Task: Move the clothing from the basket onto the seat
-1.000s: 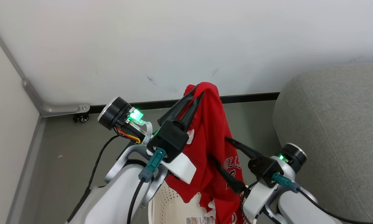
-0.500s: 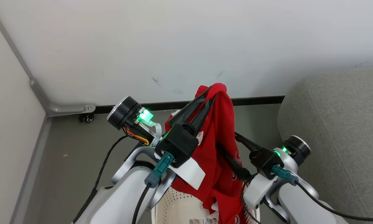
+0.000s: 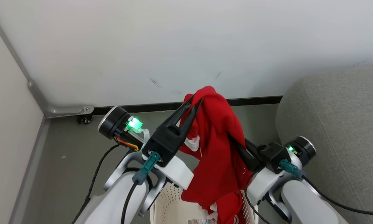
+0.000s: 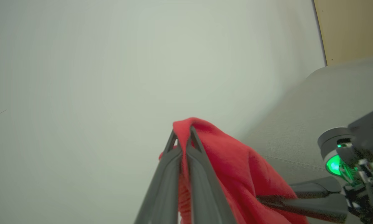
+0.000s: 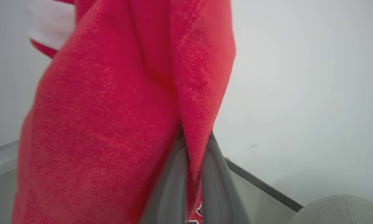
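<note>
With the left pincer (image 3: 195,101), pinching the top fold of the clothing (image 3: 217,149), fingers pressed together, held high above the basket (image 3: 170,205). Along the left wrist view, same left pincer (image 4: 181,132) tight on the clothing (image 4: 236,165), red fabric bunched over the tips. Hanging from that fold in one long drape, down into the right half of the basket beside the label sticker (image 3: 200,221); possibly resting on more red fabric there, but too cut off to tell. Further right, with the right pincer (image 3: 236,144), clamped on a lower pleat of the drape, tips buried in fabric; close up, fingers (image 5: 170,174) squeezed on a thin fold. Rightmost, well apart from the hanging clothing, the seat (image 3: 335,124), its rounded left edge near the basket.
</note>
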Controlling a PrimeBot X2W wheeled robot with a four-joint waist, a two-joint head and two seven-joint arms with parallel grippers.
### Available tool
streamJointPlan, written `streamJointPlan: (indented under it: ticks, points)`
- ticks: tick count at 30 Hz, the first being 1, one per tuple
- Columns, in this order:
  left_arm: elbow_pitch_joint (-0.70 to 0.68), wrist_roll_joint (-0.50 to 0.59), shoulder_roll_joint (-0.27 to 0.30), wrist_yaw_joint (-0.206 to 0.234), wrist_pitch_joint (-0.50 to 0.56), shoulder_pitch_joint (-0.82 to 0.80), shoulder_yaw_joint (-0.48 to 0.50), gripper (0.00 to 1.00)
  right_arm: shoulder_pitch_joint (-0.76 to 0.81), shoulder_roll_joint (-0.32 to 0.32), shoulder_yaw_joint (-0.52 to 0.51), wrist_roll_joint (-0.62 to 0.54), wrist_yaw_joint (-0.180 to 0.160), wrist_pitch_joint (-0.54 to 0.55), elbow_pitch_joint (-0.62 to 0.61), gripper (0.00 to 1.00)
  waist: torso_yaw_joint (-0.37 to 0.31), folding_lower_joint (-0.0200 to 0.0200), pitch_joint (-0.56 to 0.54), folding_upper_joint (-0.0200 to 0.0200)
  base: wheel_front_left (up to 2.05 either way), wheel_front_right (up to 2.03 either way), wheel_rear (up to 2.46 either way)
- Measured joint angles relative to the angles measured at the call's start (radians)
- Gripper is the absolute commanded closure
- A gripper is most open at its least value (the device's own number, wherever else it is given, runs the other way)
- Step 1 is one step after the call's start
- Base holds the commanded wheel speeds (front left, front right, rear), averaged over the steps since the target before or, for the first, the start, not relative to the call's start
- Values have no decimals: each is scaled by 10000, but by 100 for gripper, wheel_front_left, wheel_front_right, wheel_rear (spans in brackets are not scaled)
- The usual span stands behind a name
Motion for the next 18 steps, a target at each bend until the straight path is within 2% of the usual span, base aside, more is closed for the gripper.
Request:
streamJointPlan:
  ticks: [18]
  points:
    - [748,-924,-69,27,-121,917,293,100,589,-389,-1503,1319,0,-88,-826,100,-684,0,43,1,0,0,0]
